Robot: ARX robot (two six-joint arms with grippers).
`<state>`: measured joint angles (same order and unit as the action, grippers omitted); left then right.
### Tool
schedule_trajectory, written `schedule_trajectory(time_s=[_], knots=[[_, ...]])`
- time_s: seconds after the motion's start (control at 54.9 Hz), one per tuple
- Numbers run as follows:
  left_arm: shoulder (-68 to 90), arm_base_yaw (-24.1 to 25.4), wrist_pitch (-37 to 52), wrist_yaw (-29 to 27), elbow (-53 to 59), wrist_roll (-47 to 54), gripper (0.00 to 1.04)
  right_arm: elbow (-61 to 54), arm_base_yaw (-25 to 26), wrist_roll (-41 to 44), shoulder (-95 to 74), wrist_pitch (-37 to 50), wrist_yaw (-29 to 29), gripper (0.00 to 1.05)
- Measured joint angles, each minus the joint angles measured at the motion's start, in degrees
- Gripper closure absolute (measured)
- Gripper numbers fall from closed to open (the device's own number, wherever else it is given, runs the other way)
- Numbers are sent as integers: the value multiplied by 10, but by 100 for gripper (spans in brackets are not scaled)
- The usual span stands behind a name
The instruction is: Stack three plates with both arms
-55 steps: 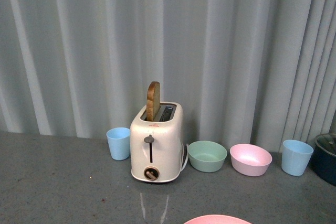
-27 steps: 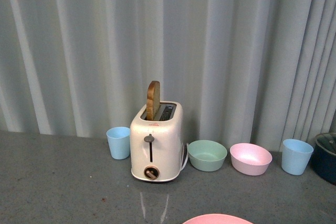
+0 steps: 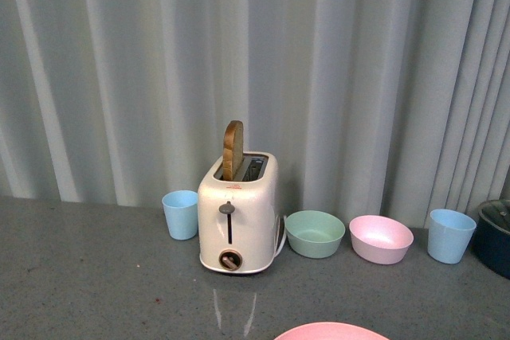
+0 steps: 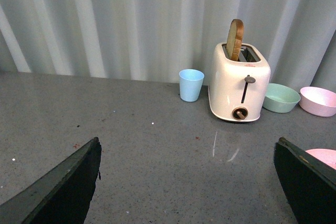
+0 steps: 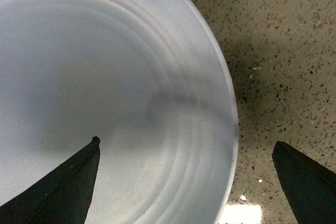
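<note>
Toaster (image 3: 237, 216) logo red, too small to read. R gripper (image 5: 186, 141) wide open, empty, over blue plate (image 5: 105, 77); L gripper (image 4: 187, 142) same, but over countertop.

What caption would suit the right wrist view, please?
Open right gripper straddling the rim of the light blue plate on speckled countertop.

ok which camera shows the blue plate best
The right wrist view: the blue plate fills most of it, rim and rings clear, framed by the open right gripper. The front and left wrist views do not show it, only the edge of a pink plate.
</note>
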<state>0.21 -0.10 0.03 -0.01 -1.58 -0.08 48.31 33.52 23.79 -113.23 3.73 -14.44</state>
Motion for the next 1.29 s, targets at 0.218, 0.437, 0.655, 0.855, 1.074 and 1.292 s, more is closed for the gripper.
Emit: schedule_trajectory(time_s=[0.218,0.437,0.655,0.855,1.074,1.292], knots=[[0,0,0,0,0,0,7,-11,20,2,-15,22,-1,7],[0,0,0,0,0,0,7,-24,28,5,-16,41,3,20],[0,0,0,0,0,0,7,-31,28,7,-16,51,6,52],[0,0,0,0,0,0,7,-32,28,7,-17,53,6,82],[0,0,0,0,0,0,7,-35,36,4,-16,56,-2,102],[0,0,0,0,0,0,7,-37,49,7,3,46,-7,102]])
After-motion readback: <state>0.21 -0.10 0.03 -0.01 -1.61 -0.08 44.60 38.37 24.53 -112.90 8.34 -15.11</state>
